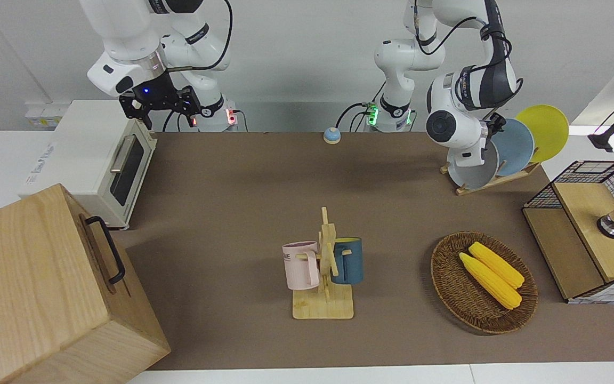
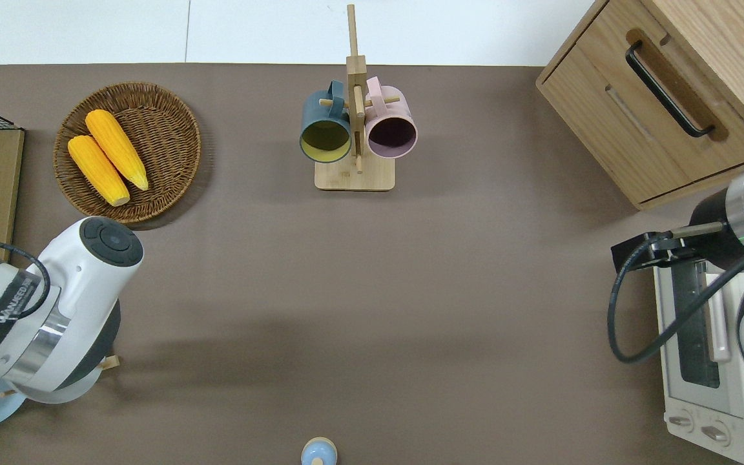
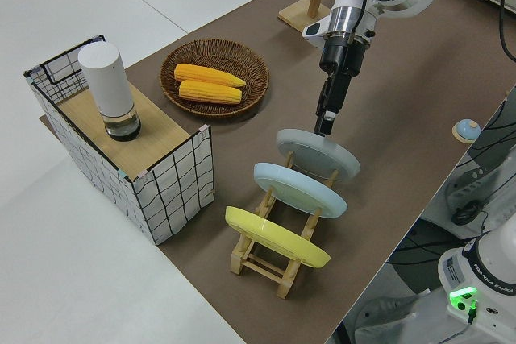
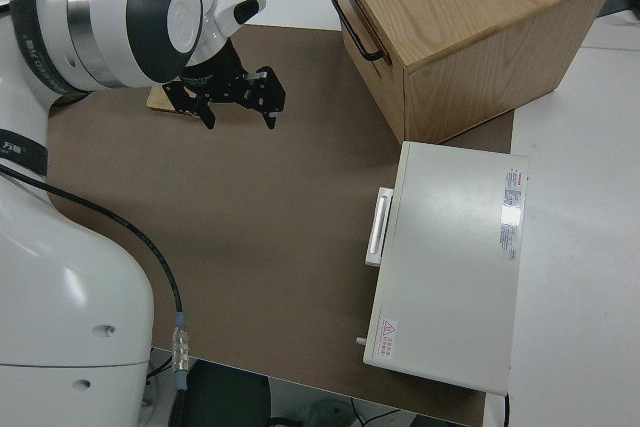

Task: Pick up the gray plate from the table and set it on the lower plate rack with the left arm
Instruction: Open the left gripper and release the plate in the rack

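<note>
The gray plate [image 3: 318, 156] leans tilted in the lower plate rack [image 3: 266, 255], in the slot farthest along toward the right arm's end, next to the light blue plate [image 3: 300, 189] and the yellow plate [image 3: 276, 237]. My left gripper [image 3: 326, 124] is letting go of the gray plate's upper rim. In the front view the gray plate [image 1: 469, 173] shows under the left arm's wrist, on the rack [image 1: 499, 180]. In the overhead view the left arm hides most of it. My right arm is parked, its gripper [image 4: 238, 102] open and empty.
A wicker basket [image 1: 448, 288] with two corn cobs lies farther from the robots than the rack. A wire basket [image 3: 173, 191] with a white bottle stands beside the rack. The mug stand [image 1: 325, 266], a toaster oven [image 1: 99, 160], a wooden cabinet [image 1: 35, 288] and a small bell [image 1: 331, 135] are on the table.
</note>
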Available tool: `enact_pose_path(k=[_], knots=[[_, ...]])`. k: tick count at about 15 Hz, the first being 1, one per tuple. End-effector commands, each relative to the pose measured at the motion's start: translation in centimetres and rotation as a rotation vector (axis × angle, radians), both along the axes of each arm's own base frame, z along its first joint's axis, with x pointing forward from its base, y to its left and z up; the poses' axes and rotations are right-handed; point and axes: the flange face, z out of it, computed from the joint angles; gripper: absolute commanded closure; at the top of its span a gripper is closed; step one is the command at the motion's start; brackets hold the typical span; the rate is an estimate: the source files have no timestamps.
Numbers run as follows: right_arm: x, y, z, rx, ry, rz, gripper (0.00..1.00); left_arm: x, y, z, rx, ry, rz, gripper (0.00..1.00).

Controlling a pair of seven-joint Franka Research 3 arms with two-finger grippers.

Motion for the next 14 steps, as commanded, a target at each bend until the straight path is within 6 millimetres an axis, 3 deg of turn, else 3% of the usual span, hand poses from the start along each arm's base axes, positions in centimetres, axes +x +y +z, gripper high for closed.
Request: enact_pose_path(k=[1, 4, 7, 9, 14], knots=[[-0.2, -0.2, 0.4, -0.008, 0.0, -0.014, 0.017, -0.3, -0.2, 0.6, -0.023, 0.046, -0.004, 0.0], [-0.2, -0.2, 0.4, -0.008, 0.0, -0.014, 0.017, 0.4, -0.6, 2.9, -0.106, 0.074, -0.035, 0.0], [-0.2, -0.2, 0.3, -0.008, 0.002, -0.014, 0.017, 2.2, -1.8, 7.9, -0.326, 0.051, -0.064, 0.0], [-0.2, -0.3, 0.3, -0.008, 0.002, -0.016, 0.017, 2.7, -2.6, 9.9, -0.45, 0.01, -0.057, 0.0], [-0.2, -0.2, 0.3, -0.008, 0.002, -0.014, 0.017, 3.6, -6.3, 12.6, -0.785, -0.047, -0.121, 0.0]])
